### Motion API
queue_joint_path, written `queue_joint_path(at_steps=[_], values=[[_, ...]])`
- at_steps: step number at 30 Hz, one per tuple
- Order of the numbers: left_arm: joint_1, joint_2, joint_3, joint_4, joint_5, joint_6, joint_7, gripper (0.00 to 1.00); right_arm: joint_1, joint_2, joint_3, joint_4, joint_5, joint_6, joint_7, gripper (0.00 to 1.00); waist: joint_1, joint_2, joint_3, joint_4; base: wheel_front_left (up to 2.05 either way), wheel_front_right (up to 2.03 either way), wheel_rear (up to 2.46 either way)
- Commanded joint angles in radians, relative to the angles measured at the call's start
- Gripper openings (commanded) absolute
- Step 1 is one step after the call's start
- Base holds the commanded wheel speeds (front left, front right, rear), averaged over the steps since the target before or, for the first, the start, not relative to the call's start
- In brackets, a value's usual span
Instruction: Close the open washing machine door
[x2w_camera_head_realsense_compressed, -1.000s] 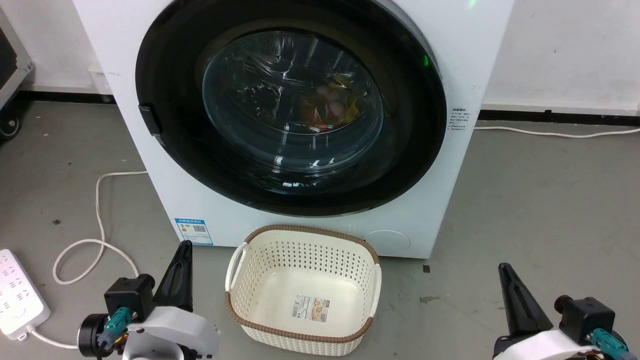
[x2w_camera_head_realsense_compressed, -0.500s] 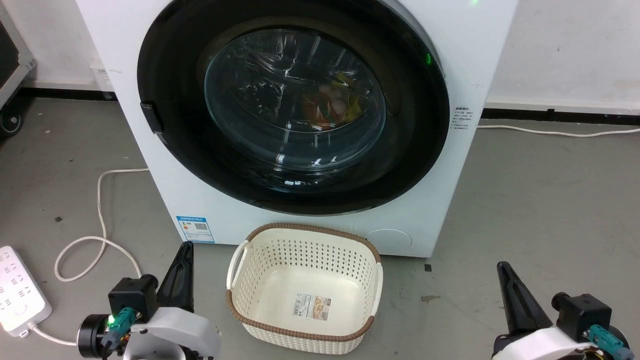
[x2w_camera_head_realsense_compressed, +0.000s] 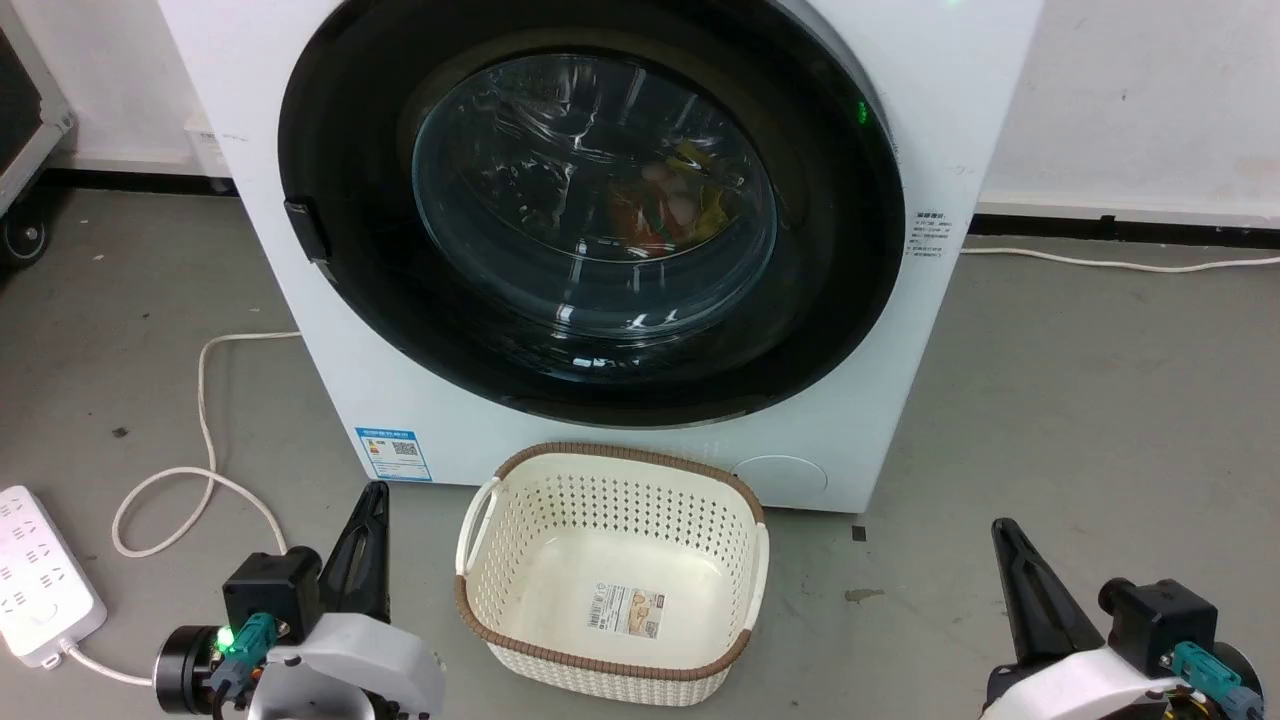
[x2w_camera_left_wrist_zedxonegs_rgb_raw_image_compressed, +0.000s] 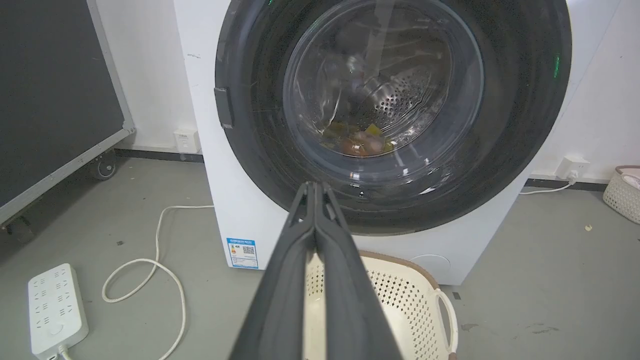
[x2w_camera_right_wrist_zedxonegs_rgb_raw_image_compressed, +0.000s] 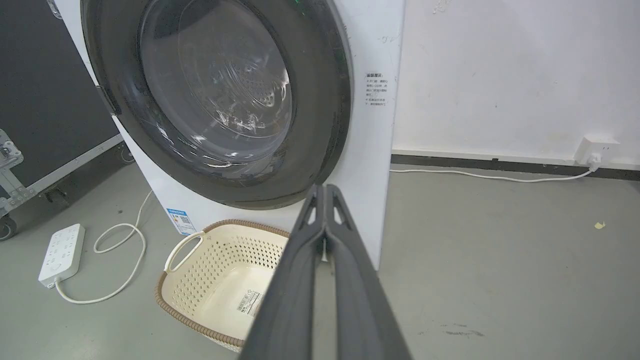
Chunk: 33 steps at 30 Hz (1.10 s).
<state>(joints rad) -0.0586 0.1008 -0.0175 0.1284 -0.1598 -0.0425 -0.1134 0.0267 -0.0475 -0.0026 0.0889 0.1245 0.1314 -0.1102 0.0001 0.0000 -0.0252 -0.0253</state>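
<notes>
The white washing machine (x2w_camera_head_realsense_compressed: 950, 130) stands ahead on the grey floor. Its round door (x2w_camera_head_realsense_compressed: 850, 300), a glossy black rim around a bulging glass window, lies flat against the front, and coloured laundry shows through the glass. In the left wrist view the door (x2w_camera_left_wrist_zedxonegs_rgb_raw_image_compressed: 505, 165) sits straight ahead; in the right wrist view the door (x2w_camera_right_wrist_zedxonegs_rgb_raw_image_compressed: 320, 100) is up and to the left. My left gripper (x2w_camera_head_realsense_compressed: 372, 492) is low at the left, shut and empty, well short of the machine. At the lower right my right gripper (x2w_camera_head_realsense_compressed: 1003, 528) is also shut and empty.
A cream perforated basket (x2w_camera_head_realsense_compressed: 480, 560) sits on the floor right in front of the machine, between my arms. A white power strip (x2w_camera_head_realsense_compressed: 40, 570) and a looping white cable (x2w_camera_head_realsense_compressed: 200, 400) lie to the left. A black wheeled case (x2w_camera_left_wrist_zedxonegs_rgb_raw_image_compressed: 55, 95) stands further left.
The whole head picture has drifted slightly right and up, so the camera moved. Door and both grippers look unchanged.
</notes>
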Motion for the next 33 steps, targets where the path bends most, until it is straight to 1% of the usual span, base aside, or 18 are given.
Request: queue_joint_path(at_steps=[1, 33], values=[[0.016, -0.006, 0.002, -0.008, 0.009, 0.007, 0.005, 0.0, -0.01, -0.001, 0.0, -0.008, -0.009, 0.0, 0.002, 0.0, 0.0, 0.0, 0.0, 0.0, 0.0, 0.0, 0.0], [0.036, -0.027, 0.009, -0.065, 0.08, 0.024, 0.056, 0.0, -0.018, -0.002, 0.001, -0.046, -0.063, -0.001, 0.053, 0.0, 0.0, 0.0, 0.012, 0.012, 0.0, 0.0, 0.0]])
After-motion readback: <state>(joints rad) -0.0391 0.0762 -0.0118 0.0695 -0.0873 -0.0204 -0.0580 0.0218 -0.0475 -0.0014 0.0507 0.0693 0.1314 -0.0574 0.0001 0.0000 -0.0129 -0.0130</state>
